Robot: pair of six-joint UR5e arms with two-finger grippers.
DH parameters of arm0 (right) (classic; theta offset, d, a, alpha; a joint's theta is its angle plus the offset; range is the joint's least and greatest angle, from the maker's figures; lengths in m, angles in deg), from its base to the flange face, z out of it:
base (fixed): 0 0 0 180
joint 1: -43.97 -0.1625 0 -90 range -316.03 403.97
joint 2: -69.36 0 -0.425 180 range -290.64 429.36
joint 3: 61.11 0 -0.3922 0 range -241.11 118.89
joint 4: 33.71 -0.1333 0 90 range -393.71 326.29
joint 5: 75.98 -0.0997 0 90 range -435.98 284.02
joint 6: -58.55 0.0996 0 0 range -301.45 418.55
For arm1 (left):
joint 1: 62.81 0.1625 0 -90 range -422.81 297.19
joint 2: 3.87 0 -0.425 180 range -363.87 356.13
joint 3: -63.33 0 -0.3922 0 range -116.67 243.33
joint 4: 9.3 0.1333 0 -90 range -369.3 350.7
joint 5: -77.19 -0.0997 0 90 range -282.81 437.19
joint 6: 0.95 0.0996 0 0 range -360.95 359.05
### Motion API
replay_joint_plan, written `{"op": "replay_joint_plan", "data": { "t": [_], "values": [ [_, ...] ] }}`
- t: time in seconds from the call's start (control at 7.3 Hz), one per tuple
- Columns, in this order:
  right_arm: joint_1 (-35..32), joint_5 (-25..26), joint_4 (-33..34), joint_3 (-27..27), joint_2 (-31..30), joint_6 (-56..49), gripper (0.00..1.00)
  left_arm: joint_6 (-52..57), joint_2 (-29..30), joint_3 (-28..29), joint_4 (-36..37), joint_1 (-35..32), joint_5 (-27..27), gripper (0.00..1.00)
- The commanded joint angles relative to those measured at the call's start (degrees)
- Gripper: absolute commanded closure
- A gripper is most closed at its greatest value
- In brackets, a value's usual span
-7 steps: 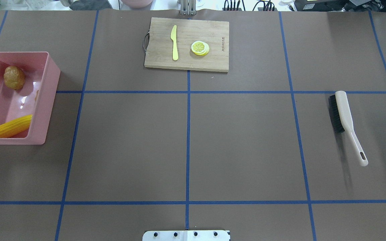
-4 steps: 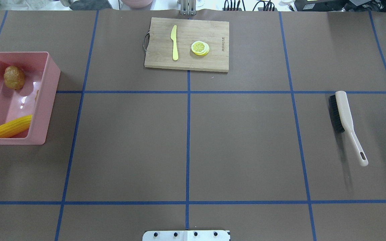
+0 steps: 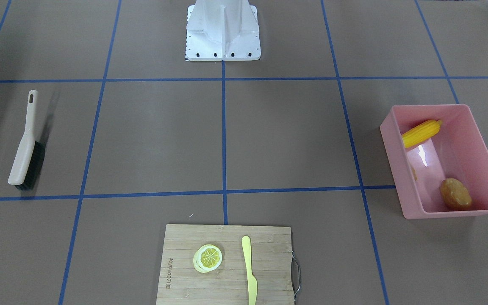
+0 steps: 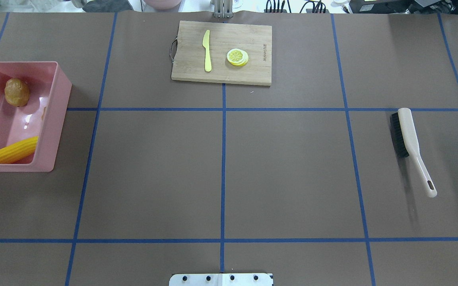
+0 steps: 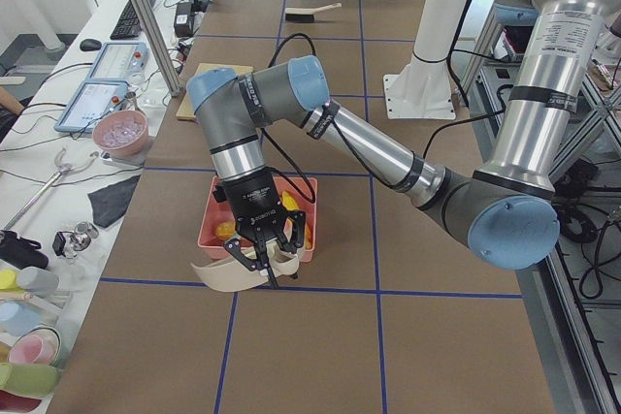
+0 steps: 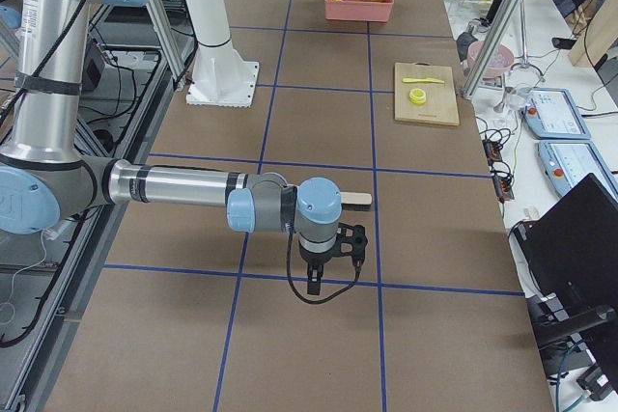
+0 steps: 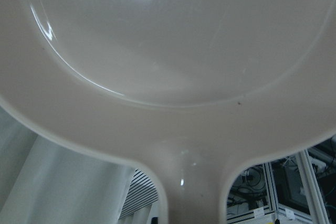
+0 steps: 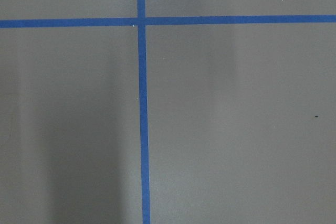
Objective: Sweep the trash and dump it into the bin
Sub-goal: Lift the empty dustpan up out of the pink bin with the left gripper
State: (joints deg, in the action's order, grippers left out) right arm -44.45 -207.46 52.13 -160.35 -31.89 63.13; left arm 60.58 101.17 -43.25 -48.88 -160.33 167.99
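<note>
The pink bin stands at the table's left edge. Inside it lie the trash pieces: a yellow corn cob, a brown potato and a tan sliver of ginger against the wall. They also show in the front-facing view as corn and potato. In the exterior left view my left gripper hangs at the bin's near end with the beige dustpan at it; it is partly closed, holding the dustpan. The dustpan fills the left wrist view. My right gripper hovers over bare table; it is empty, but I cannot tell how far open it is.
A beige brush with black bristles lies on the right side of the table. A wooden cutting board at the far middle carries a yellow knife and a lemon slice. The robot's base plate sits at the near edge.
</note>
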Motion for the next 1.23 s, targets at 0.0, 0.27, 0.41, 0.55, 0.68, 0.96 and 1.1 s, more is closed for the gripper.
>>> {"op": "replay_joint_plan", "data": {
  "t": [0.0, 0.27, 0.41, 0.55, 0.68, 0.96, 1.1],
  "values": [
    [0.0, 0.1, 0.0, 0.0, 0.0, 0.0, 0.0, -16.8, 1.2, -0.9, -0.2, -3.9, 8.6, 1.0],
    [0.0, 0.2, 0.0, 0.0, 0.0, 0.1, 0.0, -21.6, 3.0, -3.2, -0.2, -4.6, 16.1, 1.0],
    [0.0, 0.2, 0.0, 0.0, 0.0, 0.1, 0.0, -25.6, 2.8, -7.4, -0.1, -4.6, 19.1, 1.0],
    [0.0, 0.2, 0.0, 0.0, 0.0, 0.0, 0.0, -28.4, 1.9, -12.2, 0.9, -4.7, 21.5, 1.0],
    [0.0, 0.2, 0.0, 0.0, 0.0, 0.1, 0.0, -30.3, -0.2, -17.6, 3.3, -4.4, 23.3, 1.0],
    [0.0, 0.2, 0.0, 0.0, 0.0, 0.1, 0.0, -33.8, -1.9, -20.9, 3.0, -2.3, 24.0, 1.0],
    [0.0, 0.2, 0.0, 0.0, 0.0, 0.0, 0.0, -35.7, -2.2, -21.6, 2.8, -0.3, 25.4, 1.0]
  ]
}}
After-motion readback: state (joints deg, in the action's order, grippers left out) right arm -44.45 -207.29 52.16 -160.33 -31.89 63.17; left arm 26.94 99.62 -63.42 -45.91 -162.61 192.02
